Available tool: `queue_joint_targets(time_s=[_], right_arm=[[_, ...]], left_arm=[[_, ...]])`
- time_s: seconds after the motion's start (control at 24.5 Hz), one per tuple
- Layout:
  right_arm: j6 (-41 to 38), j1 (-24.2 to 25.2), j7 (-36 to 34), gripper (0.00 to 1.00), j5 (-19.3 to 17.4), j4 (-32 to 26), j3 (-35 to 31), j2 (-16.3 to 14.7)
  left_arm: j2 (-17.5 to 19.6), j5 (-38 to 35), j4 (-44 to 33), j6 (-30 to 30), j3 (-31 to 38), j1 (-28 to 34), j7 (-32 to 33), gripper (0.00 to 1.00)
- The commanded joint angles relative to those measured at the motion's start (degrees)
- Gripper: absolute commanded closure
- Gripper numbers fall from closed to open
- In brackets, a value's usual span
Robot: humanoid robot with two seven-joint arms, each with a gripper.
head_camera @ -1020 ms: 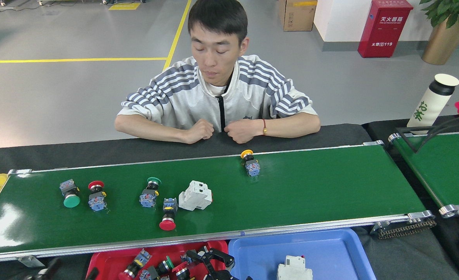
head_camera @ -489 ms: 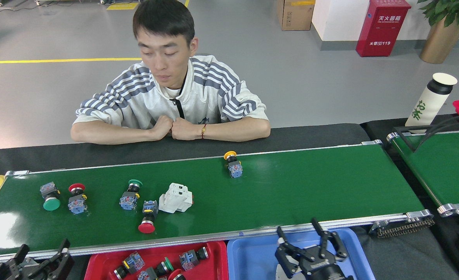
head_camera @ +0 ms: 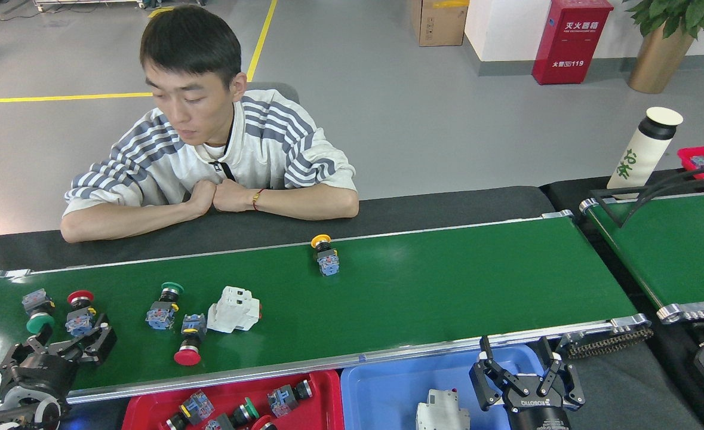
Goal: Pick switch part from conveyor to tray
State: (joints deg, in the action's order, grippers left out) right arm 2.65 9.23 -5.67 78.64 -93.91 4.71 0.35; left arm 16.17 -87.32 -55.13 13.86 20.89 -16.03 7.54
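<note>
- In the head view, the conveyor [head_camera: 447,280] runs across the picture, a glossy dark-green belt with silver side rails.
- Six parts lie on the belt. At the far left are a green-capped switch [head_camera: 38,312] and a red-capped switch [head_camera: 80,312], close to each other.
- More to the right are a second green-capped switch [head_camera: 164,303], a switch with a big red button [head_camera: 190,340] and, just beside it, a white breaker [head_camera: 234,309].
- A yellow-capped switch [head_camera: 325,255] stands alone near the far rail, well apart from the others.
- The left gripper [head_camera: 68,341] hangs over the left end of the belt, fingers spread, nothing between them; the red-capped switch is just beyond its fingertips.
- The right gripper [head_camera: 519,355] is over the blue tray [head_camera: 381,391], fingers spread and holding nothing.
- The blue tray holds one white breaker part [head_camera: 441,411]; the red tray [head_camera: 328,409] beside it holds several switches.
- A person [head_camera: 214,155] sits behind the conveyor, both forearms on the black table [head_camera: 447,206].
- At the right are a second green belt [head_camera: 680,251] and a white bottle [head_camera: 643,148].
</note>
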Motion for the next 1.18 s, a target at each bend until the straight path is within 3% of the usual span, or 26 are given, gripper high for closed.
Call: queue_joint_targets(time_s=[0.0, 0.04, 0.08, 0.12, 0.49, 0.77, 0.94, 1.14], right_arm=[[-0.72, -0.27, -0.40, 0.00, -0.06, -0.58, 1.00, -0.70], [-0.72, -0.36, -0.40, 0.00, -0.06, -0.58, 1.26, -0.79], [-0.72, -0.36, -0.31, 0.00, 0.03, -0.58, 1.35, -0.70], [-0.72, -0.27, -0.31, 0.00, 0.03, -0.58, 1.35, -0.70], [-0.63, 0.26, -0.22, 0.00, 0.03, -0.66, 3.20, -0.70], [-0.54, 0.08, -0.22, 0.00, 0.03, -0.75, 3.20, -0.70], [-0.72, 0.26, -0.22, 0.00, 0.38, -1.10, 3.37, -0.88], [-0.72, 0.79, -0.22, 0.00, 0.47, -2.07, 3.37, -1.67]], left_arm=[[1.85, -0.05, 0.55, -0.77, -1.56, -0.94, -1.48, 0.46], [2.55, 0.04, 0.99, -0.33, -2.61, -1.02, -1.48, 0.78], [2.99, 0.48, 1.25, -0.15, -3.32, -1.02, -1.56, 0.93], [2.99, 0.66, 1.07, 0.02, -3.32, -0.94, -1.56, 0.96], [5.27, 12.35, -5.69, 9.43, -0.24, 5.66, -1.21, 0.97], [4.57, 24.04, -25.47, 25.86, 5.38, 22.27, -0.86, 0.96], [1.85, 23.77, -38.74, 31.14, 3.54, 33.17, -0.95, 0.95], [-2.29, 12.70, -44.89, 31.14, -8.33, 34.31, -1.12, 0.92]])
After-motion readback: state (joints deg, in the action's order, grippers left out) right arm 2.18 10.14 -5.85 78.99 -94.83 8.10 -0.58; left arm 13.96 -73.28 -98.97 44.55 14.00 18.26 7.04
